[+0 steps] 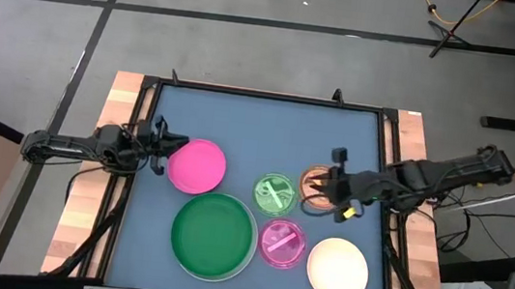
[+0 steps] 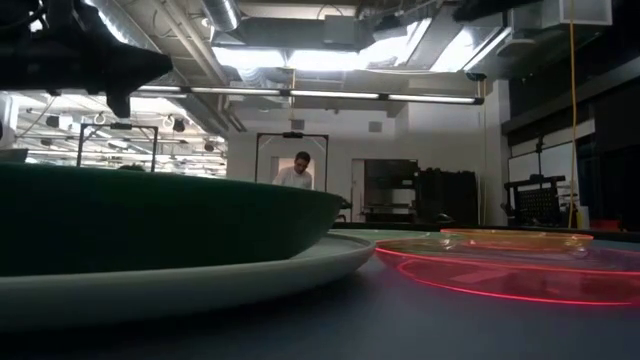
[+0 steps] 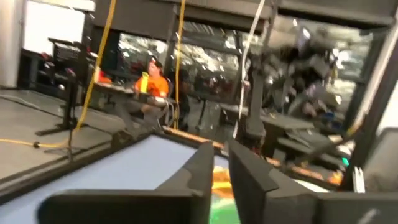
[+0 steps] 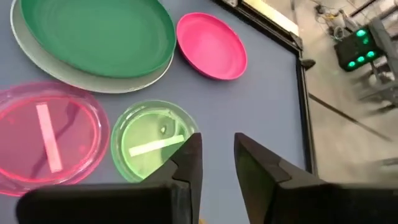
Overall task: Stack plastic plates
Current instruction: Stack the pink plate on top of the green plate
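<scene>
- I saw the large dark green plastic plate [image 1: 214, 236] nested on the white plate [image 4: 93, 81].
- Round pink plate [image 1: 198, 165], cream plate [image 1: 338, 269] lay apart.
- Small translucent green [image 1: 274, 192], pink [image 1: 282, 243], orange [image 1: 313, 182] plates sat between them.

Blue-grey table mat [image 1: 259, 135] in a black frame [image 1: 268, 94], wooden boards [image 1: 112, 128] down both sides. Grey floor with dark seams fills the top of the high view; tripod legs [image 1: 460, 27] upper right. Low view centre: person in white [image 2: 297, 172] by a doorway. Left wrist view, upper left: person in orange [image 3: 153, 81], yellow cables [image 3: 102, 56].
</scene>
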